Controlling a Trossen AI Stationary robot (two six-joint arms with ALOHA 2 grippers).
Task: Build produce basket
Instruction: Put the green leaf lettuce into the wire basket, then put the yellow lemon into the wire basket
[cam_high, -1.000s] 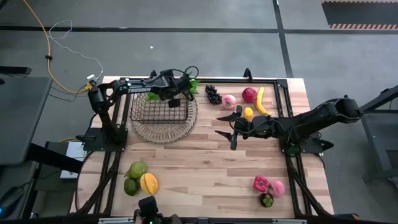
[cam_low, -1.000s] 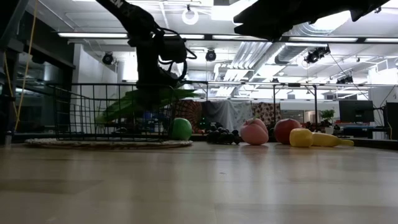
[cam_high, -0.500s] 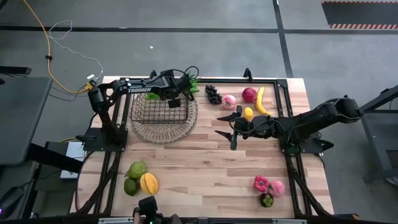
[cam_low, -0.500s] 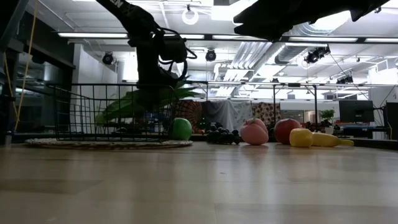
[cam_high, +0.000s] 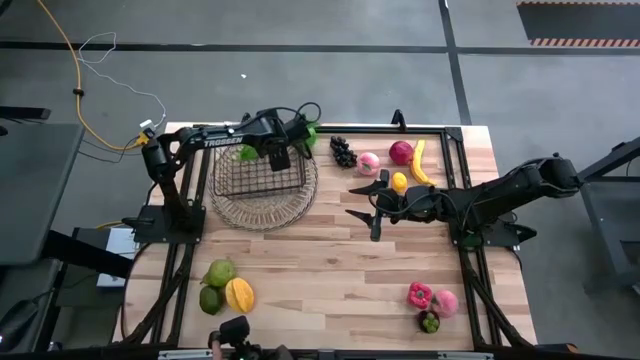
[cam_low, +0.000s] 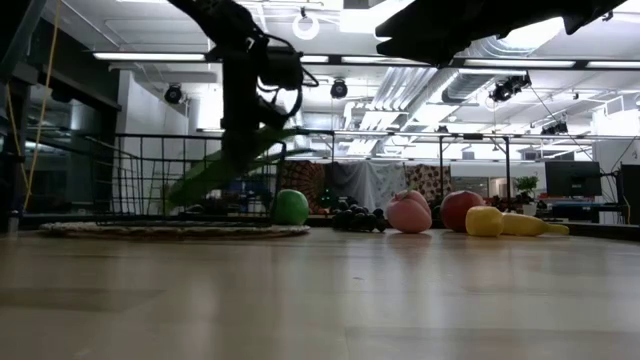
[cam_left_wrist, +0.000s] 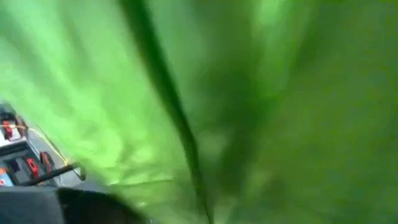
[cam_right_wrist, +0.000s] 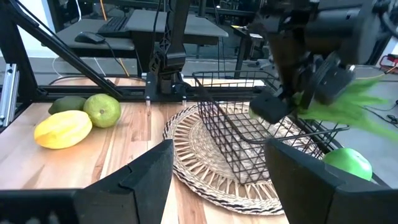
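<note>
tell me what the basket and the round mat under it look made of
Basket: thin dark metal wire in an open grid, matte, likely coated. Mat: pale woven straw or rattan, judging by its looped, braided edge. Either could be an imitation; the look alone leaves that open.

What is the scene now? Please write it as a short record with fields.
basket: wire basket on a woven mat, far left part of table
left gripper: over the basket's far rim, at a leafy green stalk leaning into the basket
right gripper: open, hovering mid-table, holding nothing
near basket: green ball just outside it
far row: grapes, banana
</note>
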